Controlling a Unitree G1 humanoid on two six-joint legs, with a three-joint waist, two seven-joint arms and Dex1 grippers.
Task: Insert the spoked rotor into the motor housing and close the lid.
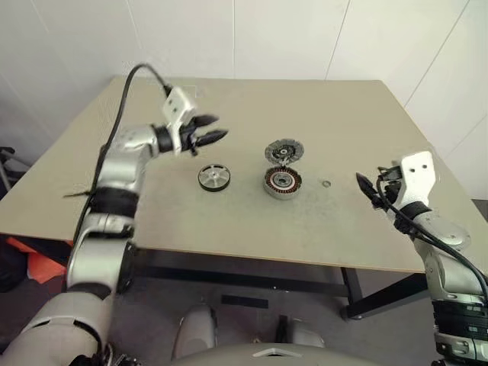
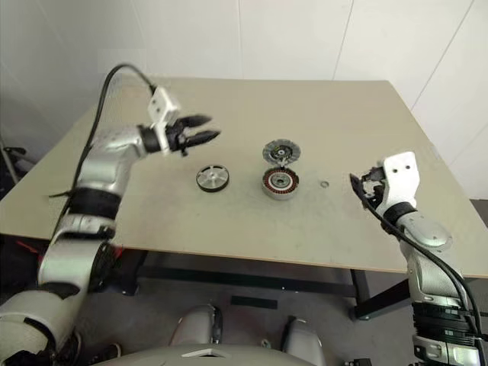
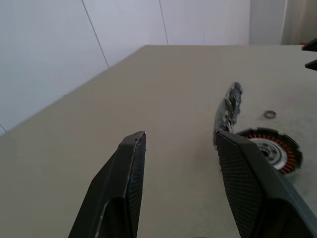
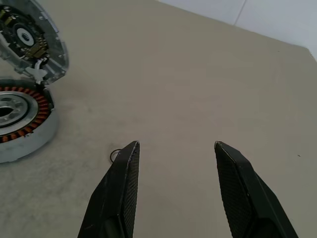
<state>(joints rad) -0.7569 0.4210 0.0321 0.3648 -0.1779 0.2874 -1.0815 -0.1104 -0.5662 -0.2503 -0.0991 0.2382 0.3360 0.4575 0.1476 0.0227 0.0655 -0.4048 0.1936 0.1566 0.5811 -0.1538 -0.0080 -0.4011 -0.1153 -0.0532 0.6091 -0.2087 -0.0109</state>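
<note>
My left hand [image 1: 216, 129] hovers above the desk [image 1: 229, 221], fingers parted, holding nothing. The spoked rotor [image 1: 213, 177] lies flat at 6 o'clock from it. At the rotor's 3 o'clock sits the motor housing [image 1: 282, 182], its lid [image 1: 284, 151] tilted up at 12. My right hand [image 1: 368, 186] is likewise parted and empty, a small washer [image 1: 326, 184] between it and the housing.

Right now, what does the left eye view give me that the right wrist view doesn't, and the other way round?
Left eye view alone: the spoked rotor lying flat on the table, with the open, empty left gripper above it. Right wrist view alone: a close look at the wiring on the lid's inner face, with the lid propped up at the housing's far edge. Both: the motor housing with copper windings, the lid, the small washer, the open right gripper.
</note>
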